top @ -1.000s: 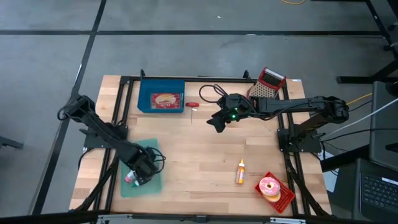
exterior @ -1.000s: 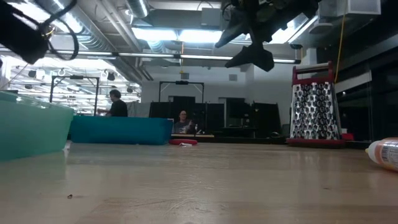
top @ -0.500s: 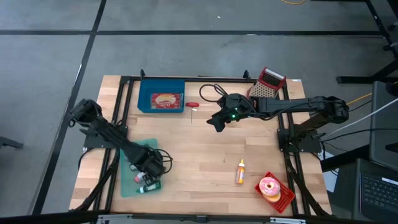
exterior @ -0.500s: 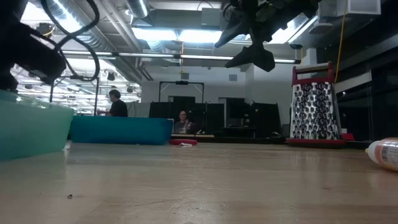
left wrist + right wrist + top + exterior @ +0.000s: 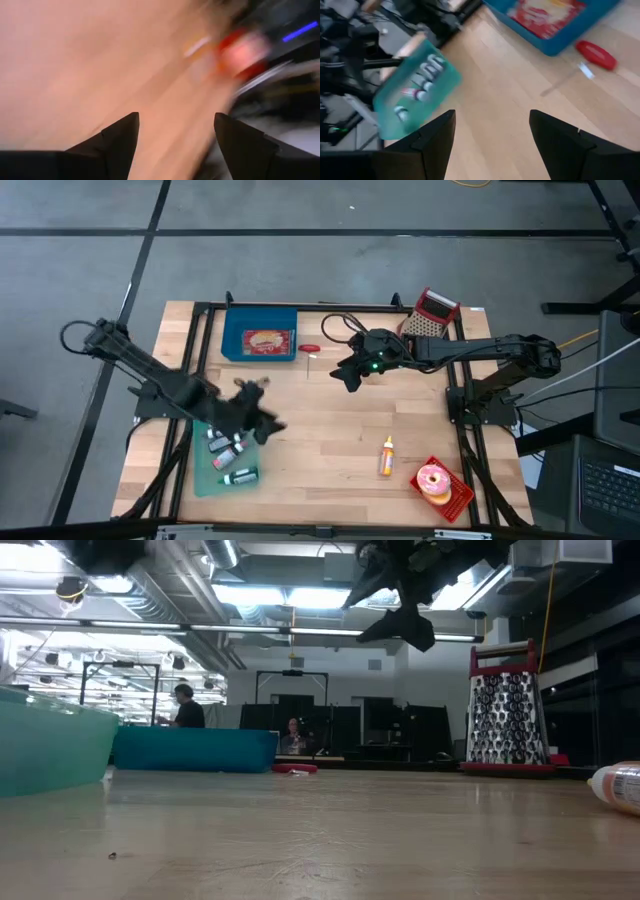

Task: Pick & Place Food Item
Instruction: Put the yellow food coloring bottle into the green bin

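Two grippers open — left gripper (image 5: 262, 418) now clear of green tray (image 5: 203, 477), right gripper (image 5: 345, 375) unmoved.

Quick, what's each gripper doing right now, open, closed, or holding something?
Left gripper: open, holding nothing.
Right gripper: open, holding nothing.

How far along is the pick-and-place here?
Partly done, seemingly: small items lie in the green tray. In hand: nothing; left gripper open by the tray's edge, right gripper open above mid-table. Left, possibly: bottle and donut untouched.
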`<action>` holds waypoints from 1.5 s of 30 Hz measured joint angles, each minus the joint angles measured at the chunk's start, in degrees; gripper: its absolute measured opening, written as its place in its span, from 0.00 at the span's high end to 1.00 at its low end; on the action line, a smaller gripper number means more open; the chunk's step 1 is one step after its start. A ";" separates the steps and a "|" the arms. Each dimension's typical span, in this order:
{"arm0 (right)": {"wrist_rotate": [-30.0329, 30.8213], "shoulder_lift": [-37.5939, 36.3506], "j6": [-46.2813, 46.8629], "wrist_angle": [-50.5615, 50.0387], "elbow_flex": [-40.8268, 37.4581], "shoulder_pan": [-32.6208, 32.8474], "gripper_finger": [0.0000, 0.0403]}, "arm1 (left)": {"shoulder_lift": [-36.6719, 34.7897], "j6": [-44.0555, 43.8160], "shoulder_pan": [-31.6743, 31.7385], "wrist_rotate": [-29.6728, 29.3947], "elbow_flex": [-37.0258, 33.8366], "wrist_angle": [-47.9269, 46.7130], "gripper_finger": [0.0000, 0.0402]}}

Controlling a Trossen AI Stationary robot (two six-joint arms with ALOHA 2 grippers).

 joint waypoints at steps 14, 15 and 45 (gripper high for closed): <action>-24.67 0.01 18.16 0.05 2.06 10.71 0.36 | -9.66 41.21 8.02 -12.01 0.09 41.37 0.37; -25.38 0.50 18.84 -2.02 2.18 12.33 0.36 | -9.70 41.91 8.72 -10.77 0.09 41.05 0.37; -4.59 4.59 68.62 -24.05 -12.88 29.16 0.36 | -9.02 42.44 14.98 10.66 0.07 34.68 0.37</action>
